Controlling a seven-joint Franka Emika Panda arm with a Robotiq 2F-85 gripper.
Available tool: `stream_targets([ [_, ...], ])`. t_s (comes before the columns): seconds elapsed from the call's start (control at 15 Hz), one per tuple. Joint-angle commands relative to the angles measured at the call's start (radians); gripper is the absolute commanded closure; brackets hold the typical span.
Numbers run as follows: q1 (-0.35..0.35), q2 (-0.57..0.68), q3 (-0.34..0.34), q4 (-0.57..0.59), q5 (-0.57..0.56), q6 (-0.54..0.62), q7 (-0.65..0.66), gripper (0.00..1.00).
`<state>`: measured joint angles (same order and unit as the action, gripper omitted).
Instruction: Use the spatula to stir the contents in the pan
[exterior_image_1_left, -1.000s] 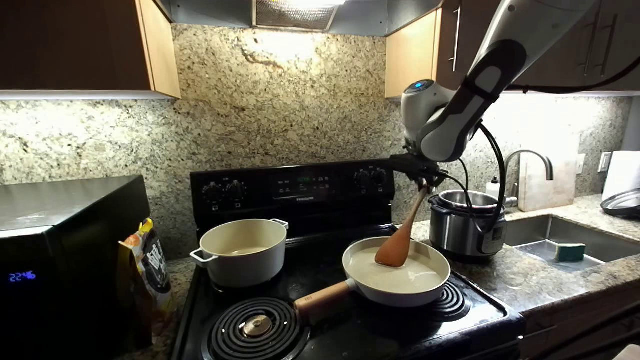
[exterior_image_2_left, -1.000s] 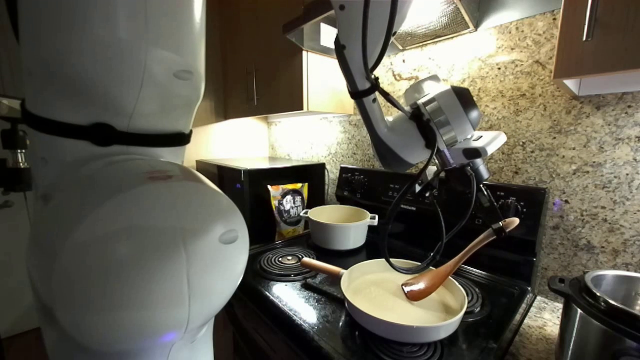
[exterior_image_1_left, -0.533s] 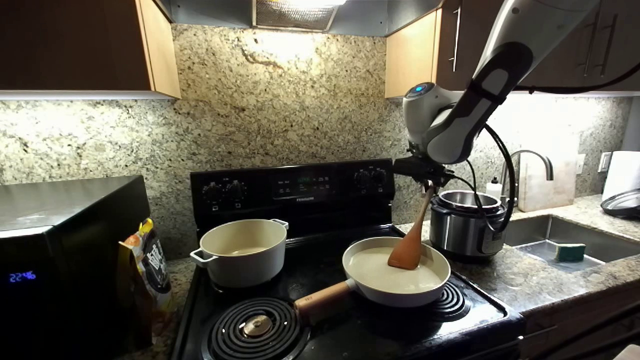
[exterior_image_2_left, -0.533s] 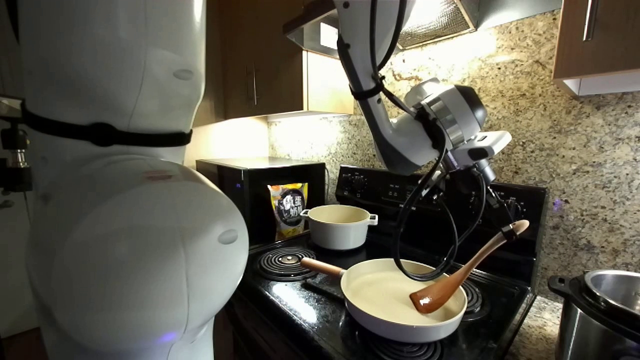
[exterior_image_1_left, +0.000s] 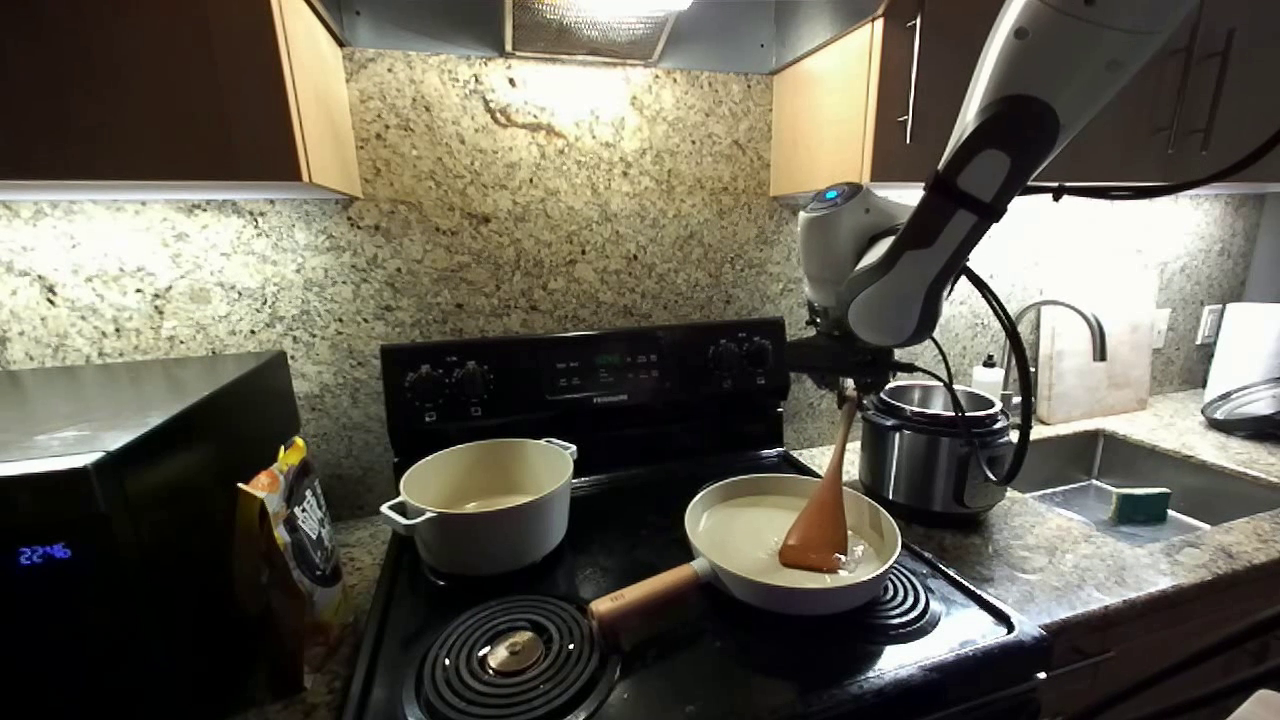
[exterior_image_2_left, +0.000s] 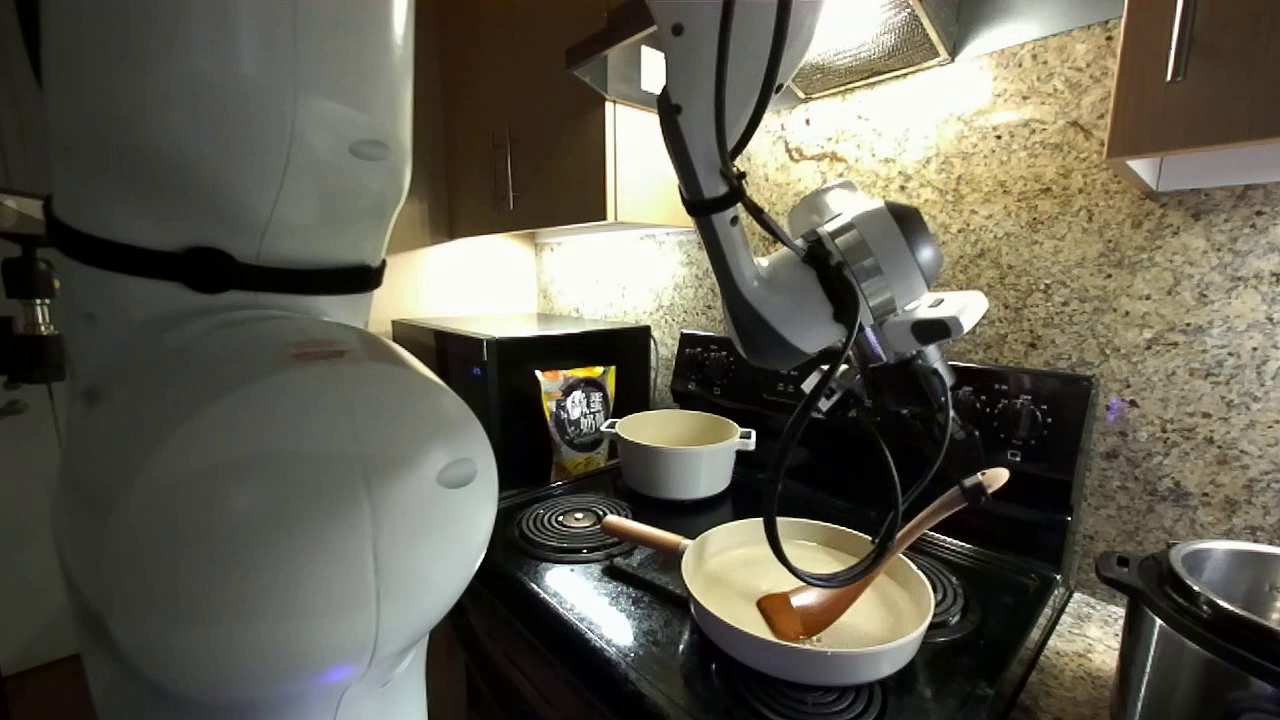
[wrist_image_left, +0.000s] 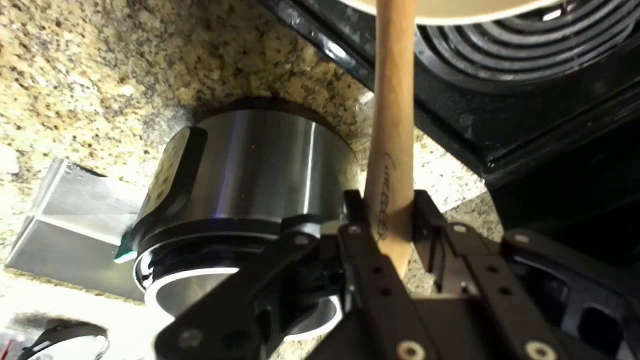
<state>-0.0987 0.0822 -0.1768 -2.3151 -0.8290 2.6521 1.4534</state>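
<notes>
one pan (exterior_image_2_left: 830, 664) leads off at the left in an exterior view, long wooden handle pointing away left, and inside it the pale contents (exterior_image_2_left: 735, 590) lie hard to tell from the cream lining. next along comes your spatula (exterior_image_2_left: 835, 602), blade low in the pan, its edge apparently dipped, little glints just beside it, nearer the wall at the bottom of the frame in both exterior views; whether it touches the pan's floor, you can't say from here. now ride the line rightwards, because everything hangs on it: the long axis climbs from the blade, slanting up over the rim, to your gripper (exterior_image_2_left: 975, 488) high on the handle. so the blade lies below and left of your grip, not straight under it. check the wrist view: both fingers (wrist_image_left: 425, 215) pinched snug against the sides of the wood, no gap showing, a short stub poking out behind. you're mid-stir, i'd judge, and the next stroke probably wants the far side of the pan: carry the gripper level, hold that slant, because a roll of the wrist would likely swing the blade into the wall. farthest right, the steel pot (exterior_image_2_left: 1160, 660), well apart from your blade.
</notes>
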Motion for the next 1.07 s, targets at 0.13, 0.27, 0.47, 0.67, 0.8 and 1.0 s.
stream_targets([
  [0.13,0.022,0.027,0.039,-0.070,0.025,0.083,-0.033,0.88],
  [0.27,0.029,0.049,0.056,-0.053,0.016,0.100,-0.015,0.88],
  [0.47,0.038,0.074,0.073,-0.008,0.011,0.108,-0.002,0.88],
  [0.67,0.043,0.093,0.085,0.042,0.016,0.103,0.001,0.88],
  [0.8,0.038,0.103,0.090,0.074,0.021,0.101,-0.002,0.88],
  [1.0,0.033,0.118,0.083,0.120,0.014,0.100,0.005,0.88],
])
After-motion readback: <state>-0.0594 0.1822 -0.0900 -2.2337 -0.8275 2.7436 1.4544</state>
